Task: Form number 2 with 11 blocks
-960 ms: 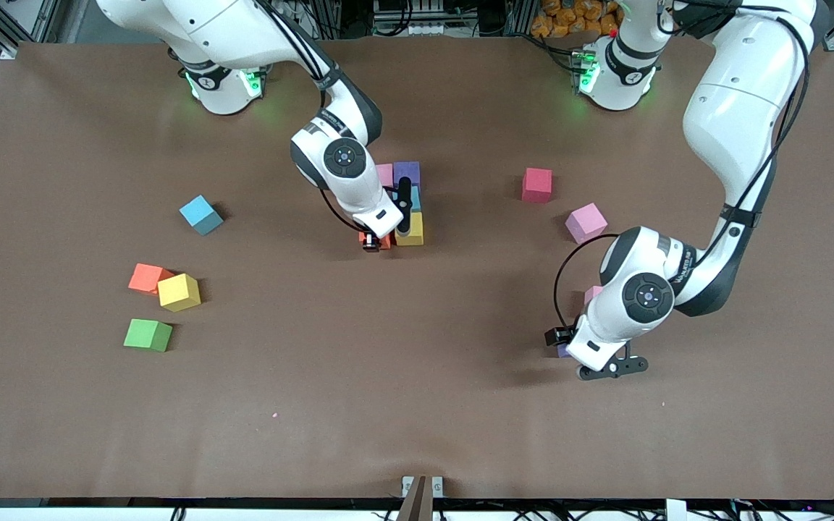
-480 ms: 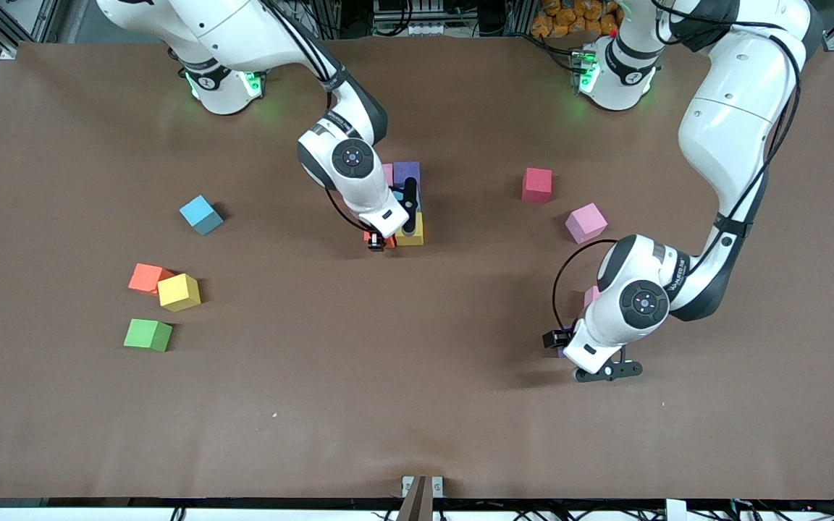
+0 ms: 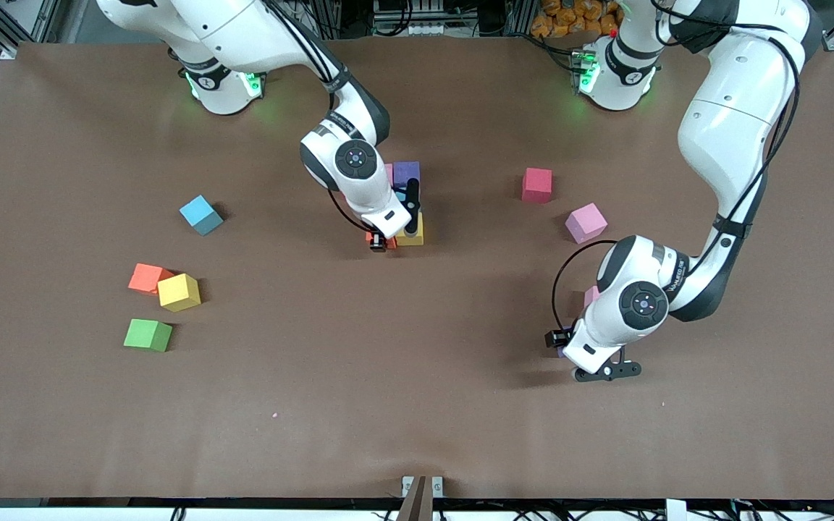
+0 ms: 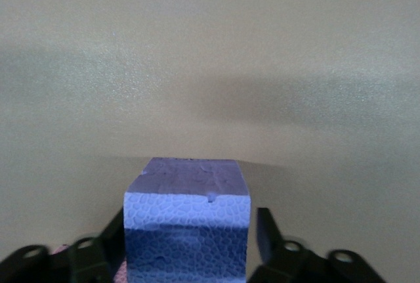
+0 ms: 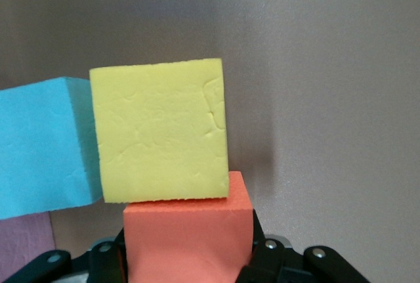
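The partly built number 2 is a cluster at mid-table: a pink block, a purple block, a light blue block and a yellow block. My right gripper is opening around an orange block that sits against the yellow block. My left gripper is low at the left arm's end, open, with its fingers on either side of a purple block that rests on the table. A small gap shows at one finger.
Loose blocks: a red, a pink and a pink one half hidden under the left arm. At the right arm's end lie a light blue, an orange, a yellow and a green cube.
My right gripper has shifted the orange block a little closer to the yellow block. My left gripper has come down around the purple block and then stayed still.
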Tool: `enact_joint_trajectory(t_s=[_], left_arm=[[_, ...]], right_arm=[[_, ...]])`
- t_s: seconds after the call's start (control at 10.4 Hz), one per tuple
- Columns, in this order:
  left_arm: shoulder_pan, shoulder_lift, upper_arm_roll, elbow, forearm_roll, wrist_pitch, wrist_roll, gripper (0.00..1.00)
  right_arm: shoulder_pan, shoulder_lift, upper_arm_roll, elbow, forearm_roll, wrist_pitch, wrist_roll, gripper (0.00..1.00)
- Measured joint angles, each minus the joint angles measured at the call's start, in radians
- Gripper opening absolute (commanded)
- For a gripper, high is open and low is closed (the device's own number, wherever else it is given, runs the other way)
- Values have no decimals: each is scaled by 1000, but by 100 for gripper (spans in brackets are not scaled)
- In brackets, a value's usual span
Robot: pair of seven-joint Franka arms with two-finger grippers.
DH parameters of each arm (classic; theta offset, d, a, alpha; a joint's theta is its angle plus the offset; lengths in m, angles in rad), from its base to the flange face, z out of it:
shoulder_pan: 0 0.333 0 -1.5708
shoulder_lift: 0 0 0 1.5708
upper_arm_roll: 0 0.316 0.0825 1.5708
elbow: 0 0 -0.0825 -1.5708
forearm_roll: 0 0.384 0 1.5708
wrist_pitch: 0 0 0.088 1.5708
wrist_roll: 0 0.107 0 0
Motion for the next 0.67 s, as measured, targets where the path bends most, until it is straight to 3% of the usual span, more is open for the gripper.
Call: enact_joint_trajectory(t_s=[0.29, 0.67], left_arm=[[0, 0, 0, 6, 0, 0, -15, 28], [-12, -19, -11, 24, -2, -17, -260, 28]], right_arm=[[1, 1, -7, 6, 0, -10, 0, 100], [7, -90, -16, 39, 1, -190, 0, 100]])
